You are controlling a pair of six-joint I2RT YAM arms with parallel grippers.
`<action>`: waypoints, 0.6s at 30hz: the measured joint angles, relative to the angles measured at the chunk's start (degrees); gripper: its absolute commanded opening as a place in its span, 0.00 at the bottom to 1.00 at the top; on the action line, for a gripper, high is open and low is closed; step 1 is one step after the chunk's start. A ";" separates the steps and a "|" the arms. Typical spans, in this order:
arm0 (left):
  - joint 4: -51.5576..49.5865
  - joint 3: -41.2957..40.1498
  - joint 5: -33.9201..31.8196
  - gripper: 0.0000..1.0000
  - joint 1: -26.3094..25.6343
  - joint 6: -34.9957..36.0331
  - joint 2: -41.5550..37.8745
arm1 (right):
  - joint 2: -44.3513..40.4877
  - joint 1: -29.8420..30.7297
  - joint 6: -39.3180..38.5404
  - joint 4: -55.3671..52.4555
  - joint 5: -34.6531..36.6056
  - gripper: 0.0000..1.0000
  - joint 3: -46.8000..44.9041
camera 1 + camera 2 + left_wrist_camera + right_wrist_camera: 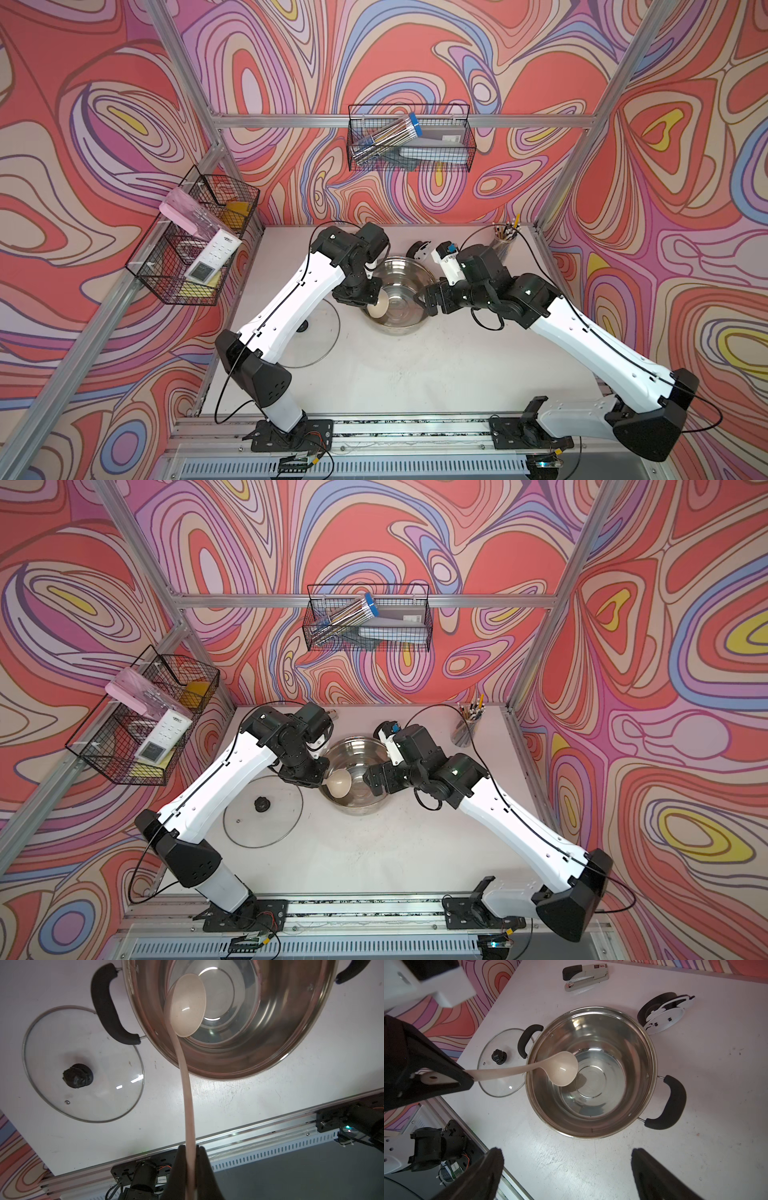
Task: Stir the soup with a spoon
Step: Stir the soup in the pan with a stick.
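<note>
Though unseen from left wrist, stapler [586, 977].

Bright, even overhead light flares inside the steel pot [639, 1059] (soft shadow beside the spoon [562, 1072]); wide-angle edges stretch.

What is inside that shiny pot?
Only the round bowl of the spoon, its handle in the left gripper. No soup shows on the steel bottom of the pot; the patch beneath the bowl is hidden.

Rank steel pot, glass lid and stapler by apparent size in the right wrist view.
1. steel pot, largest by far.
2. glass lid, partly hidden by the pot.
3. stapler, smallest; it lies farther from the camera, so its real size is unsure.
</note>
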 measured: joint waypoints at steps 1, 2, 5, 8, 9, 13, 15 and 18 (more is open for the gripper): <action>-0.09 0.94 -1.05 0.00 0.02 -0.02 0.44 | -0.15 0.00 0.00 -0.04 0.02 0.98 -0.17; -0.09 1.90 -2.10 0.00 0.02 -0.02 0.98 | -0.35 0.00 0.00 -0.07 0.02 0.98 -0.44; 0.15 3.58 -4.42 0.00 0.02 -0.02 2.67 | -0.98 0.00 0.00 -0.31 0.24 0.98 -0.81; 1.07 4.24 -5.11 0.00 0.02 -0.04 4.24 | -1.55 0.00 -0.02 -0.46 0.57 0.98 -0.81; 1.64 4.35 -5.14 0.00 0.02 -0.04 4.57 | -1.73 0.00 -0.02 -0.48 0.70 0.98 -0.81; 4.26 5.88 -4.59 0.00 -0.44 -0.07 6.10 | -1.97 0.00 -0.02 -0.61 0.96 0.98 -0.81; 5.66 6.88 -3.63 0.00 -0.96 -0.11 6.73 | -1.97 0.02 -0.02 -0.85 1.09 0.98 -0.81; 7.61 7.67 -1.29 0.00 -2.16 -0.24 7.26 | -2.01 0.02 -0.04 -0.98 1.14 0.98 -0.81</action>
